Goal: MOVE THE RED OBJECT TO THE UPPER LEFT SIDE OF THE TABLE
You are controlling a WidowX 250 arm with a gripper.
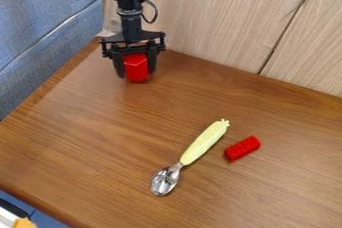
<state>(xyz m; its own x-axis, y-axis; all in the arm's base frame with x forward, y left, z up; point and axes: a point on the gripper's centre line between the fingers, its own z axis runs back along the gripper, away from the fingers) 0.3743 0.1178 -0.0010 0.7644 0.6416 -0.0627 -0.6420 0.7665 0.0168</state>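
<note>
The black gripper (137, 73) hangs over the upper left part of the table (87, 122), near the wooden panel. Between its two fingers is a red block-like object (136, 67), with a finger pressed along each side. The object's lower end is at or just above the tabletop; whether it touches cannot be told. Its upper part is partly hidden by the gripper.
A spoon with a pale yellow-green, corn-like handle (204, 143) lies slanting near the middle. Right of it lies a small red toy brick (242, 148). A wooden panel (214, 17) borders the table's far side, and blue fabric (40, 42) stands along the left.
</note>
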